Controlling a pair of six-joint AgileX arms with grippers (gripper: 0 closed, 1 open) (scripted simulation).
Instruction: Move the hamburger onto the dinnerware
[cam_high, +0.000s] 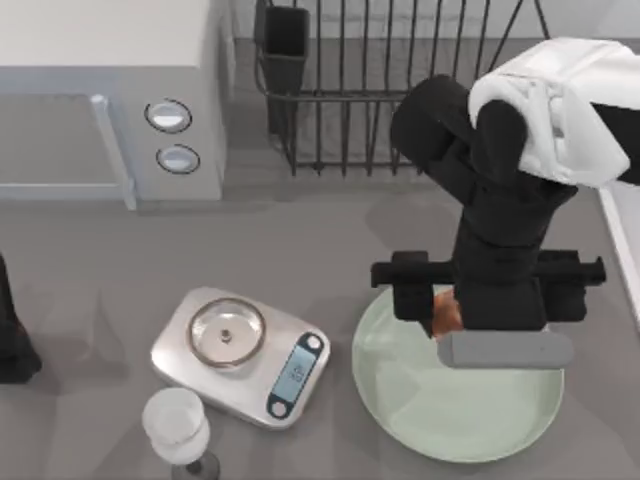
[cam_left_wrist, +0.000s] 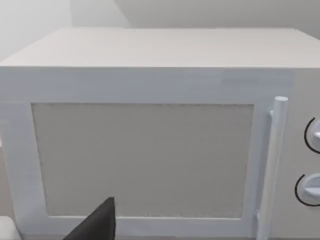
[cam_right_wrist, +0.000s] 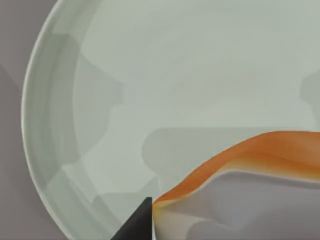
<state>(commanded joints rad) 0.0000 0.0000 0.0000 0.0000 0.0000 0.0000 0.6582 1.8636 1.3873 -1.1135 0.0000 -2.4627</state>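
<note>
Overhead, grey counter (cam_high: 330, 250) holds microwave (cam_high: 110, 100), rack (cam_high: 380, 90), scale (cam_high: 240, 355), glass (cam_high: 178, 425); right gripper (cam_high: 450, 315), grip unclear, carries hamburger (cam_high: 447, 312) above plate (cam_high: 400, 400).

I see a grey tabletop (cam_high: 320, 240) with a white microwave (cam_high: 110, 90) at its back left and a black wire rack (cam_high: 380, 90) behind centre
</note>
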